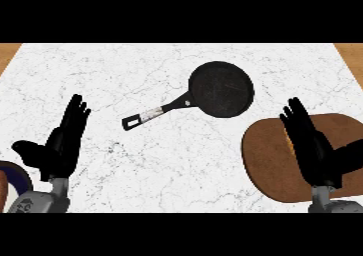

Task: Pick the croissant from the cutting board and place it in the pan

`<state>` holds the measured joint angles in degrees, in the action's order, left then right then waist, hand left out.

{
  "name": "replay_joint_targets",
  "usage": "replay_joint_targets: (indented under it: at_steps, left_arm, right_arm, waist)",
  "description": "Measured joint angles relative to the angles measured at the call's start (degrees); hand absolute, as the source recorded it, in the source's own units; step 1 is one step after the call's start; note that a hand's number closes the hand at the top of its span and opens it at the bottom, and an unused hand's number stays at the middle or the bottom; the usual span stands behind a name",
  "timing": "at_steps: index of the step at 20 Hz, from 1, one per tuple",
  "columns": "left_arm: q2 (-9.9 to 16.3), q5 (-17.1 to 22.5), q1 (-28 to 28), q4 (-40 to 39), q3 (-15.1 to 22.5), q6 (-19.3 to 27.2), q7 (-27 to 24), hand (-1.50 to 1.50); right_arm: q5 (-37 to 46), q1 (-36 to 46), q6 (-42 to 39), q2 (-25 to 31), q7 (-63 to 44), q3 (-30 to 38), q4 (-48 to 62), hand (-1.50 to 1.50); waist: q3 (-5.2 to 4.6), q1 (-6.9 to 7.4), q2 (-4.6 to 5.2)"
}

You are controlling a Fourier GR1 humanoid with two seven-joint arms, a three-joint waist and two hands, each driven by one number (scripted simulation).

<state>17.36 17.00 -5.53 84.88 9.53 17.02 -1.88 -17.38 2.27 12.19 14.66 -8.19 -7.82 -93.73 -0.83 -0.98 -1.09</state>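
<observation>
Under the right hand [317, 150] sits the round brown cutting board [276, 165], w/ only a sliver of the croissant [289, 141] showing just left of the fingers; the rest is hidden by the hand. Right hand is flat, fingers straight, holding nothing. Left hand [58, 145] is likewise flat and empty, resting near the lower left edge of the view. Black pan [222, 89] lies on the white counter [140, 65], ahead and to the left of the right hand, handle trailing further left, rim close to the board.

Step in hand, prob.: reach and grasp. To do it well: come down over the croissant's middle, thumb one side, fingers the other, close across its narrow width, not its ends. Lift straight up before swinging fwd-left, so the board isn't dragged. Aim for pan centre, away from the handle side.
</observation>
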Motion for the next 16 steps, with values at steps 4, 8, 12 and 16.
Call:
replay_joint_targets:
  at_steps: [4,8,12,16]
  left_arm:
    - [2.41,-3.84,1.07,0.24,1.55,0.22,1.16,0.0]
    - [6.76,-7.36,2.68,-0.39,2.98,-0.73,3.01,0.0]
    - [8.66,-9.23,5.28,0.26,3.89,-0.88,4.44,0.0]
    - [9.84,-9.89,7.0,1.24,4.07,-1.46,5.29,0.0]
  right_arm:
    - [2.96,4.14,-2.78,4.25,1.62,0.81,-0.63,-1.5]
    - [12.43,7.37,-4.46,14.72,3.49,2.09,0.26,-1.5]
    - [16.19,2.88,0.53,19.46,1.58,8.47,-0.48,-1.5]
    - [21.41,-2.98,-1.5,27.53,0.11,10.4,-2.91,-1.5]
  waist:
    - [0.55,0.89,0.66]
    - [0.39,1.2,0.81]
    - [0.66,0.02,0.67]
    - [0.71,-0.27,0.68]
